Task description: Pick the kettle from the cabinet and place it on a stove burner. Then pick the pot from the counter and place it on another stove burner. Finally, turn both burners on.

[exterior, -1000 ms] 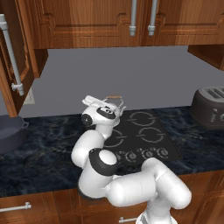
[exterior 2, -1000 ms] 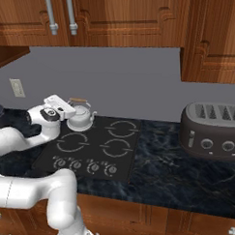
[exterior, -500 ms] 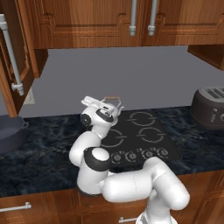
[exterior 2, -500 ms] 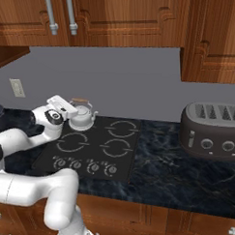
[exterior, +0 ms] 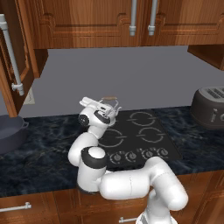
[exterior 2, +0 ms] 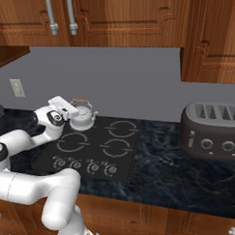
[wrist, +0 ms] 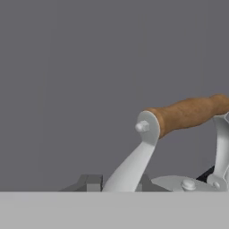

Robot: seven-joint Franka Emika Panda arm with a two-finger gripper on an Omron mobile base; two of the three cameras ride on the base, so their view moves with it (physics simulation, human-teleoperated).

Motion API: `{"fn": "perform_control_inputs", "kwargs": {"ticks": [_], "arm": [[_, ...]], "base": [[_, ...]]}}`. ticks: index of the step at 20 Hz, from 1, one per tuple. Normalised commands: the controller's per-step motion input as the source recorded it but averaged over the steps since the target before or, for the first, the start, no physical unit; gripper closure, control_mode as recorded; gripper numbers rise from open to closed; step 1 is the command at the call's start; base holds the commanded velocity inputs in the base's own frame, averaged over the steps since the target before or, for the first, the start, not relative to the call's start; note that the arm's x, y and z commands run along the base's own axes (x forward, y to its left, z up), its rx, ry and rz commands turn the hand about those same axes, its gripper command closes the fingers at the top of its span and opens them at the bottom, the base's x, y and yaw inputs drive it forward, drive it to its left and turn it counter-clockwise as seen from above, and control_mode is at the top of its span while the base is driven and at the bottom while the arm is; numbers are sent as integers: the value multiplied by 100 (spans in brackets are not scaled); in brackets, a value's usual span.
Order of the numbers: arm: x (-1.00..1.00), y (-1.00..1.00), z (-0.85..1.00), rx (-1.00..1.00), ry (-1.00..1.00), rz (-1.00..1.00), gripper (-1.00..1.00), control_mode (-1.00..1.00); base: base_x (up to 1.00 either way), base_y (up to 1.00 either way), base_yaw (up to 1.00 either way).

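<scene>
Kettle (exterior 2: pixel 82 117), small, squat, silver-white metal with a tan wooden handle bar, sits left of centre on the flat black glass cooktop's (exterior 2: pixel 128 155) rear-left ring; closed jaws just left, touching it.

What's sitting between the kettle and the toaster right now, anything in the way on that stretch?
In the right base view, nothing stands between the kettle and the toaster: just the flat cooktop with its right-hand burner rings, then bare black counter.

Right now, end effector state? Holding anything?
End effector: shut, at the left side of the kettle, which is at the back left burner. Whether it grips the kettle cannot be told.
</scene>
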Motion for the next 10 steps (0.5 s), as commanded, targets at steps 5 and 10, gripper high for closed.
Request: {"fn": "perform_control_inputs", "kwargs": {"ticks": [5, 10], "arm": [[31, 7, -15, 0, 0, 0, 100, -100], [26, 4, -18, 0, 0, 0, 100, -100]], "base": [[0, 0, 0], [0, 0, 0]]}}
